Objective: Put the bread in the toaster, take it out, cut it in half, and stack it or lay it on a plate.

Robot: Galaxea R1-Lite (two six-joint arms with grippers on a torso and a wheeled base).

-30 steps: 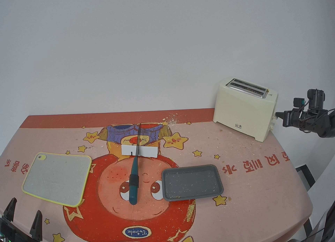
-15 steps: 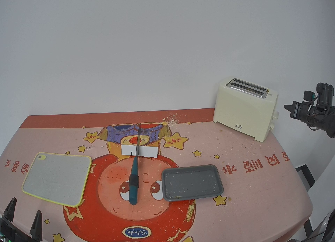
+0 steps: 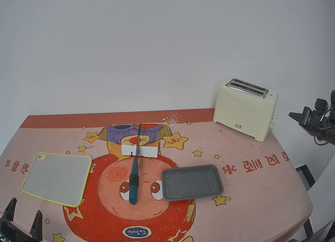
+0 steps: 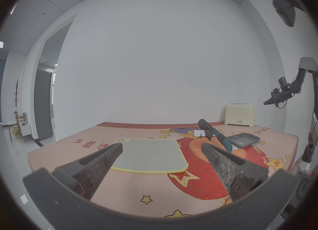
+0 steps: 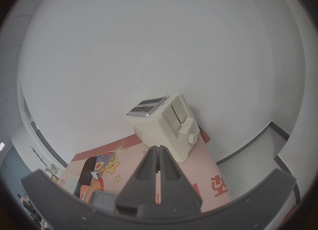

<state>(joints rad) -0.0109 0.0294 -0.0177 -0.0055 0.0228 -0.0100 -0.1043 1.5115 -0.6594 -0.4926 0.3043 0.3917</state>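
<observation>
- Step in hand, as judged: toasting. Loading looks finished and take-out has not started.
- The toaster (image 3: 244, 113) stands at the far right corner of the table (image 3: 265, 190).
- Bread: probably sunk in the slots (image 5: 147, 106). Something brownish sits low in them, but it is too small to confirm.
- The lever (image 5: 186, 124) sits at the low end of its track, which suggests it is latched down.
- The right gripper (image 5: 158, 148) has its fingers pressed together and holds nothing. It hangs off the table's right edge, beside the toaster's lever end and apart from it.
- The left gripper (image 4: 161, 147) is spread wide and empty. It sits low at the near left corner, facing the cutting board (image 3: 56, 178).
- The cutting board lies by the left edge, on the near side.
- The knife (image 3: 133, 180) is mid-table, its blade propped on a small white rest (image 3: 148, 151) and its handle towards the near edge.
- The plate (image 3: 193, 196) is a grey tray with crumbs in it. It lies just to the right of the knife handle, apart from it.
- Next move, as judged:
  - Wait for the bread to pop up.
  - The right gripper then needs to open, line up over the slots from above and pinch the slice by its top edge.
  - Carry the slice across to the cutting board for the cut.
- Risk: the slots are narrow, so a skewed approach would hit the toaster's top rim or crush the slice.
</observation>
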